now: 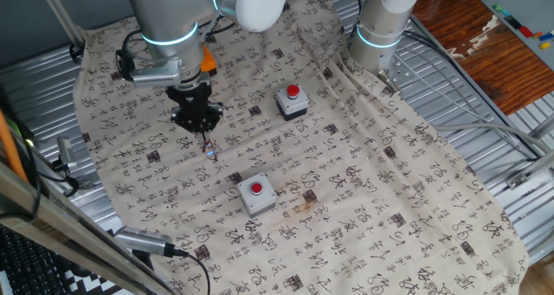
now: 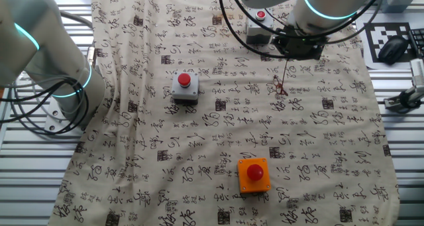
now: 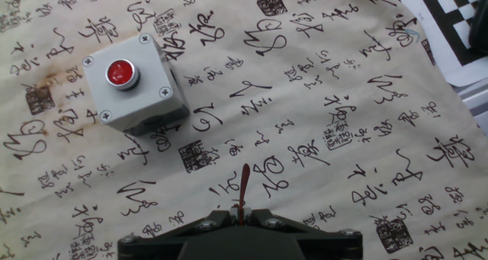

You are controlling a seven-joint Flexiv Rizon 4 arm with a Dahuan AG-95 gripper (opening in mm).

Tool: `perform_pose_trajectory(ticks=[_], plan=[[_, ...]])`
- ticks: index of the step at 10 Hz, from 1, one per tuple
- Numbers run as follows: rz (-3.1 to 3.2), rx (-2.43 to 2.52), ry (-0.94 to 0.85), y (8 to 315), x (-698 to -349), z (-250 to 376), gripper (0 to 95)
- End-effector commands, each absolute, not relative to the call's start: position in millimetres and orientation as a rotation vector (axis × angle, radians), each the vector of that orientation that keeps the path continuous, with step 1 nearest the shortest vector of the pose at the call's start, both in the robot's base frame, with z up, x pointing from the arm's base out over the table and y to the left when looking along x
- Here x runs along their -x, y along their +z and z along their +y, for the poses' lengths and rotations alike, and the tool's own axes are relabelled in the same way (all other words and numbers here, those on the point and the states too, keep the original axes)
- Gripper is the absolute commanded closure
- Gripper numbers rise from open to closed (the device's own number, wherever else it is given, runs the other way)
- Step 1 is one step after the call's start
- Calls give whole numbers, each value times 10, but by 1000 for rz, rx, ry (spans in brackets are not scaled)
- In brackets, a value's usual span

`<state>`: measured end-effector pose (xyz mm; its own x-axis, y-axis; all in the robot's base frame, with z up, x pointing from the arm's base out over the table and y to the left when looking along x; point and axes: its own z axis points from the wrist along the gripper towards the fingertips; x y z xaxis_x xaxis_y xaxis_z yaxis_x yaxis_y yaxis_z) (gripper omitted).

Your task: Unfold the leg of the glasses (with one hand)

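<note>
My gripper (image 1: pixel 204 132) is shut on a slim reddish-brown temple of the glasses (image 1: pixel 209 148) and holds them off the cloth. In the other fixed view the temple runs as a thin line down from the gripper (image 2: pixel 287 59) to the small wire frame of the glasses (image 2: pixel 281 87), which hangs just above or at the cloth. In the hand view the jaws stand closed around the reddish temple (image 3: pixel 244 185), which sticks out past the gripper (image 3: pixel 242 209). The lenses are hidden there.
A grey box with a red button (image 1: pixel 293 100) stands behind the gripper and another (image 1: pixel 255 193) in front of it, also in the hand view (image 3: pixel 133 81). An orange button box (image 2: pixel 254 175) stands near the cloth's edge. A printed marker (image 2: pixel 384 44) lies beside the cloth.
</note>
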<state>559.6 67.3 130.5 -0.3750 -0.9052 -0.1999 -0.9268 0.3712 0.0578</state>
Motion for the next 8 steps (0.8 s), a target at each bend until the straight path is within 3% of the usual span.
perform_pose_trajectory(ticks=[1,8], plan=[[2488,1682,231,1304,-5596,674,950],[2479,1693,236,1339,-5589,627,950]])
